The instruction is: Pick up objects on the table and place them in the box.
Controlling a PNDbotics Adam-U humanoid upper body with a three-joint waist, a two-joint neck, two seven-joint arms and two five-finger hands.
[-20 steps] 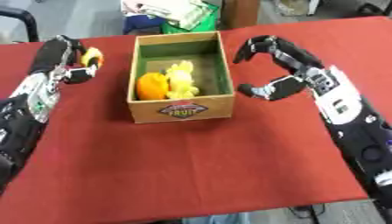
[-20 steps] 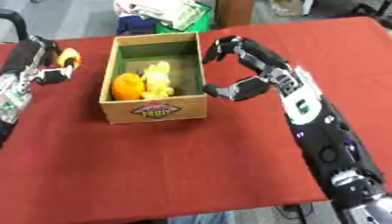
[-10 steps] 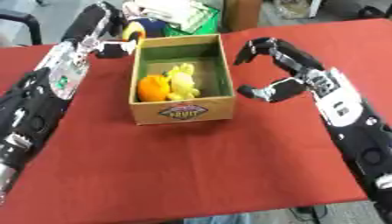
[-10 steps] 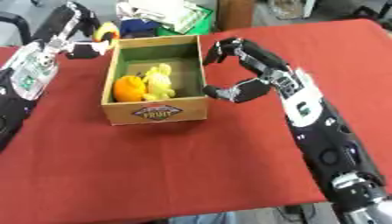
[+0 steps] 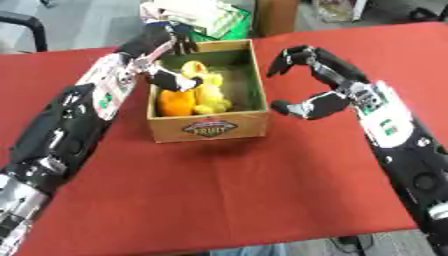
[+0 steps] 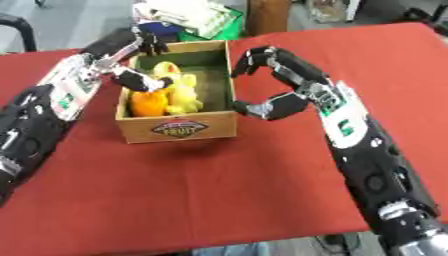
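A cardboard fruit box [image 5: 210, 127] stands on the red table [image 5: 219, 190]. Inside lie an orange [image 5: 175, 103] and several yellow things [image 5: 210, 92]; one yellow piece [image 5: 194, 66] sits at the far end. My left hand [image 5: 162, 47] hangs over the box's far left corner. Its fingers [image 6: 149, 42] and thumb are spread wide, with nothing pinched between them. My right hand [image 5: 324, 85] is arched in an open claw beside the box's right wall. Its thumb [image 5: 287, 107] is near the front corner, and it holds nothing.
Green and white packets [image 5: 206, 17] lie just beyond the table's far edge, behind the box. A dark chair [image 5: 26, 22] stands at the far left. The table's front edge runs along the bottom of the views.
My left hand carried a small yellow-orange thing from the table left of the box up over its far corner. The thing is out of its fingers now. The right hand barely moved.
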